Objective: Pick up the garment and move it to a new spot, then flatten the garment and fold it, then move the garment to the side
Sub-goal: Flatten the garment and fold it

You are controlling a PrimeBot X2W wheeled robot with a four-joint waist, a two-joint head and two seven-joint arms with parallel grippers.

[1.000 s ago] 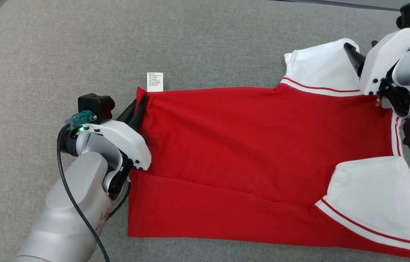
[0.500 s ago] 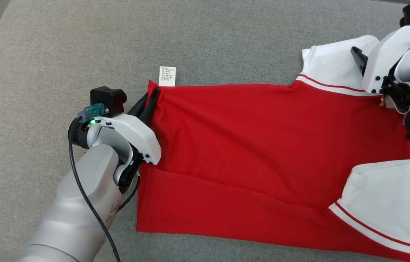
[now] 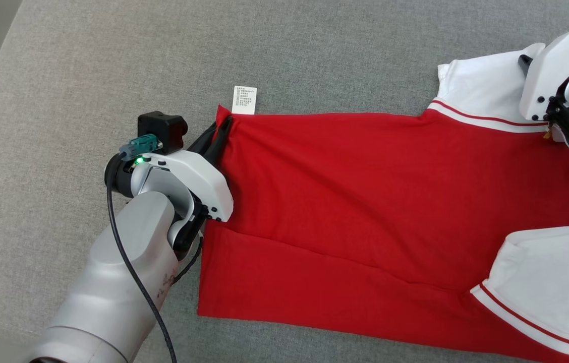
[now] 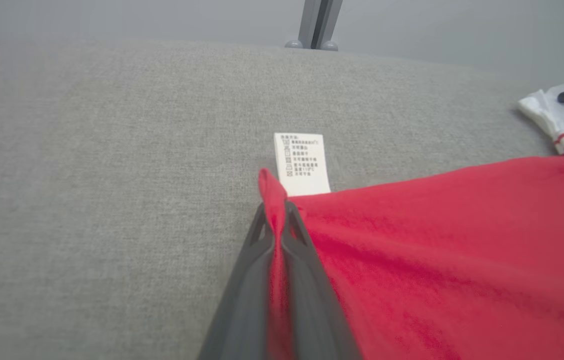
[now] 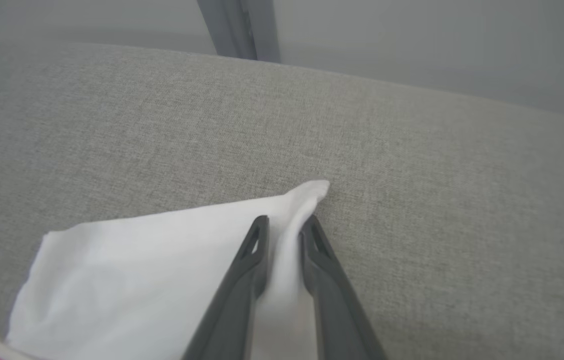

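- The garment point(image 3: 365, 201), red with white red-striped sleeves, lies spread flat on the grey cushion point(image 3: 315, 50). Its hem is toward the cushion's middle and its sleeves are toward the right side.
- A long crease runs across the red body, parallel to its near side.
- The far sleeve point(image 3: 476, 91) lies well inside the cushion's far edge. The near sleeve point(image 3: 552, 282) runs out of the head view at the lower right, so its distance from the near edge cannot be told.
- Bare cushion stretches from the hem to the rounded far-left corner, and a wide bare strip lies beyond the garment's far side.
- The left claw point(image 3: 221, 132) is fully closed, pinching the far corner of the red hem, and cloth shows between its fingers in the left wrist view point(image 4: 274, 220).
- The right claw point(image 5: 284, 227) is drawn in narrow around a raised fold at the outer corner of the far sleeve, white cloth filling the gap.
- A white care label point(image 3: 244, 100) sticks out flat on the cushion just beyond the pinched hem corner.
- A grey post point(image 4: 319, 22) stands behind the cushion's far edge.
- The left forearm lies over bare cushion beside the hem.
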